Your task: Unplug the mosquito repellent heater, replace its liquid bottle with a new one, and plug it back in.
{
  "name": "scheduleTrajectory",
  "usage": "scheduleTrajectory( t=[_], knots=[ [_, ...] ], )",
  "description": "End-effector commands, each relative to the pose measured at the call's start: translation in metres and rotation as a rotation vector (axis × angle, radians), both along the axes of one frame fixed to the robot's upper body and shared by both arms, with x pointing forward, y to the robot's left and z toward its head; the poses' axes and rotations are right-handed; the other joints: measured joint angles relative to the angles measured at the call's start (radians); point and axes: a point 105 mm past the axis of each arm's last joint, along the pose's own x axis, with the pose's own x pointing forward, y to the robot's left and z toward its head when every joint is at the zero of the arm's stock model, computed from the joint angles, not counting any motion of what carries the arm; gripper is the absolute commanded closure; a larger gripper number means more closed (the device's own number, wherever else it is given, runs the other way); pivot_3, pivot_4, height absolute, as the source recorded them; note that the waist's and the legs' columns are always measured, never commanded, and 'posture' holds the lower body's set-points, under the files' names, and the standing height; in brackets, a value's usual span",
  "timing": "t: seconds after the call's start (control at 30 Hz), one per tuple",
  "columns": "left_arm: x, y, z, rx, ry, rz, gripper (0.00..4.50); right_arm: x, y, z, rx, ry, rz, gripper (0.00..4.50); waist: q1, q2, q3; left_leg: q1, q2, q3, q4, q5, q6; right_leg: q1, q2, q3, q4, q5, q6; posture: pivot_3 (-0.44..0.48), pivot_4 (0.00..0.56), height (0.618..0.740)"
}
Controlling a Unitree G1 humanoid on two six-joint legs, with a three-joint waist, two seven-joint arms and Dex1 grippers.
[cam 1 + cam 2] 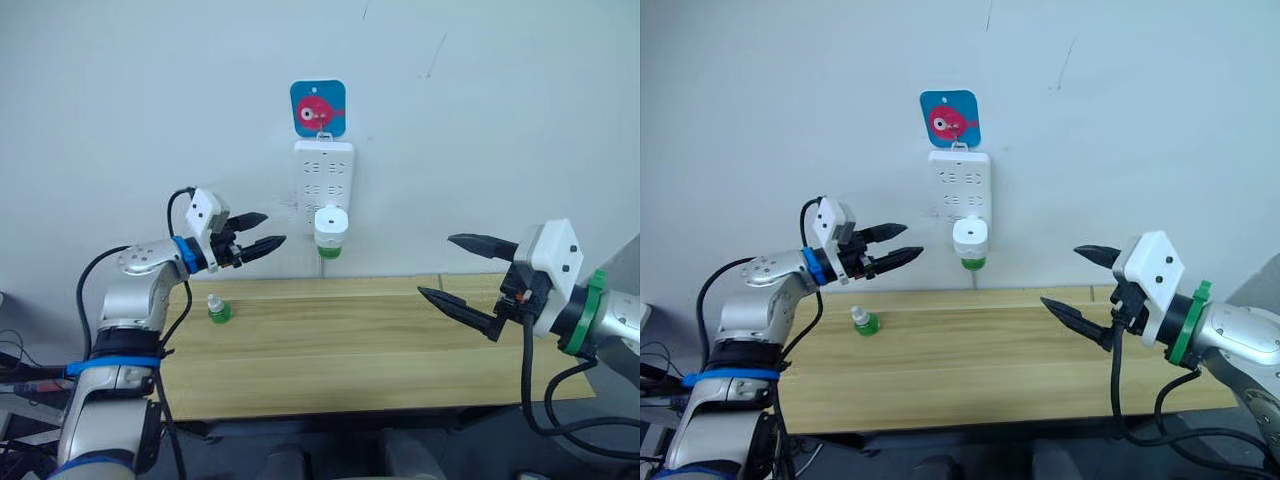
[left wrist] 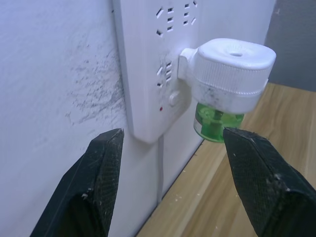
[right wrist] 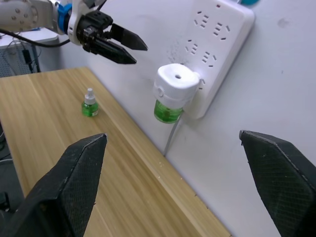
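The white mosquito repellent heater (image 1: 331, 226) is plugged into the bottom of a white power strip (image 1: 323, 178) on the wall, with a green liquid bottle (image 1: 330, 251) screwed in beneath it. A second small green liquid bottle (image 1: 218, 308) stands upright on the wooden table (image 1: 350, 350), at its left. My left gripper (image 1: 262, 232) is open, empty, and held in the air just left of the heater, fingers pointing at it. My right gripper (image 1: 455, 268) is open and empty above the table's right side. The heater (image 2: 232, 71) sits beyond the tip of the right-hand finger in the left wrist view.
A blue card with a red fish (image 1: 318, 108) hangs above the power strip. The strip's cord (image 3: 170, 138) runs down behind the table. The wall stands directly behind the table's back edge.
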Motion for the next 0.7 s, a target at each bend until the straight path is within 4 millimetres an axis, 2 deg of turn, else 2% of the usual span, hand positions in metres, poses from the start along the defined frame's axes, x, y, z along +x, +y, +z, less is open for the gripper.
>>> scheduleTrajectory(
  t=[0.03,0.2,0.47,0.7],
  knots=[
    [0.009,-0.007,0.01,0.004,-0.045,-0.013,1.19,-0.005,0.009,0.009,-0.004,-0.039,0.019,0.0,-0.008,0.0,0.0,0.0,0.0,0.0,0.0,0.0,0.0,0.0,0.0,0.0,0.0,0.0,0.0,-0.193,0.106,0.73],
    [0.022,-0.013,0.008,-0.006,-0.036,-0.01,1.19,-0.006,0.013,0.011,-0.005,-0.043,0.012,0.0,-0.032,-0.001,0.002,-0.001,0.0,0.0,0.0,0.0,0.0,0.0,0.0,0.0,-0.001,0.0,0.0,-0.216,0.11,0.73],
    [0.04,-0.02,0.016,-0.011,-0.049,-0.003,1.19,-0.009,0.015,0.009,-0.01,-0.037,0.002,0.0,-0.05,-0.004,0.009,-0.001,0.0,-0.001,0.0,0.0,0.0,0.0,0.0,0.001,-0.001,0.0,0.001,-0.242,0.113,0.73],
    [0.035,-0.033,0.018,0.025,-0.017,-0.142,1.19,-0.013,0.014,0.007,-0.009,-0.027,-0.005,0.0,-0.055,-0.007,0.013,-0.001,0.0,-0.001,0.0,0.0,0.0,0.0,0.0,0.0,-0.001,0.001,0.003,-0.268,0.116,0.73]
  ],
)
